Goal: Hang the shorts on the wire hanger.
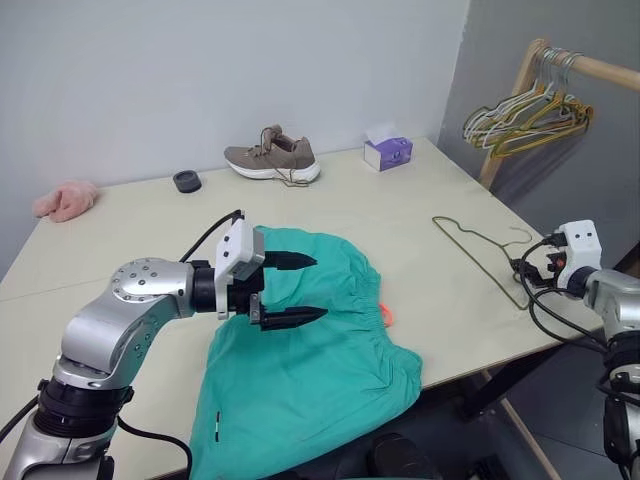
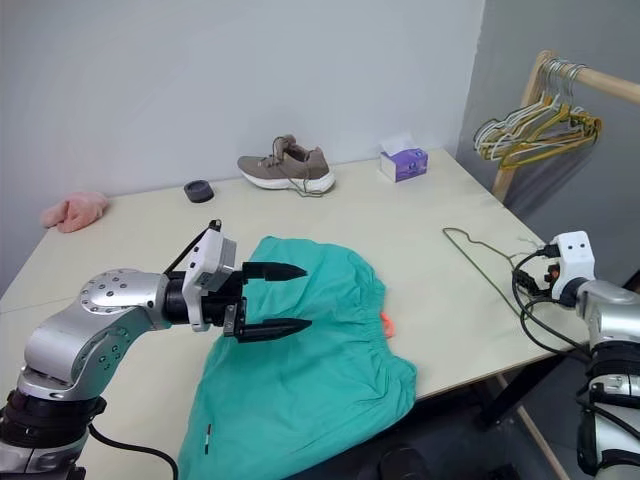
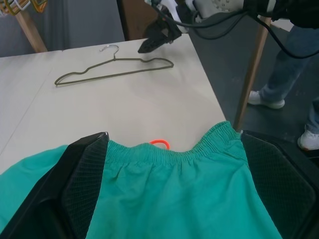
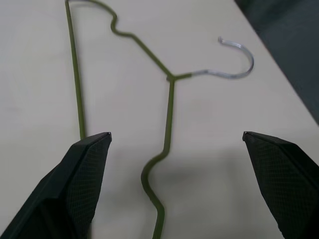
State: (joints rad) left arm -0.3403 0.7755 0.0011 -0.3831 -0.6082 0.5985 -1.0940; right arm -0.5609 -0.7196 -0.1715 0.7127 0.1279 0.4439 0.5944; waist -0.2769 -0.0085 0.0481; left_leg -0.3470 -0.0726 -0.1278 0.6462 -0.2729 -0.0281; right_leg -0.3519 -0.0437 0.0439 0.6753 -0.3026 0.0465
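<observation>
- On the table [image 1: 420,215], the shorts [image 1: 320,360] are lying spread at the near edge, with the gathered waistband facing right and the orange drawstring tip [image 1: 387,315] poking out just beside it.
- Well apart from them, near the right edge, the wire hanger [image 1: 480,250] is lying flat with its hook pointing right.
- Above the shorts, the left gripper [image 1: 290,290] is hovering with its fingers wide apart and nothing between them, pointing right toward the waistband.
- Beside the hanger, at the table's right edge, the right gripper [image 4: 174,189] is reaching in with its jaws spread wide and empty; one shoulder wire is running between the fingertips.
- By my reading, the step in hand is picking up the hanger. Thin wire lying flat is offering little to pinch, so closing squarely across the shoulder wire near the neck, with the fingertips pressed down to the table, should be giving the surest hold.
- Meanwhile the left gripper is looking well lined up to take the elastic waistband, which should be a firmer hold than the loose fabric.
- From the right wrist view, the hanger's notched shoulder and bare metal hook are showing clearly, detail too small to read from the head.
- From the left wrist view, a person's legs [image 3: 294,74] are standing beyond the table.
- From the head views, a shoe [image 1: 272,158], a tissue box [image 1: 387,151], a pink slipper [image 1: 66,199] and a rack of bunched hangers [image 1: 530,110] are showing at the far side.
</observation>
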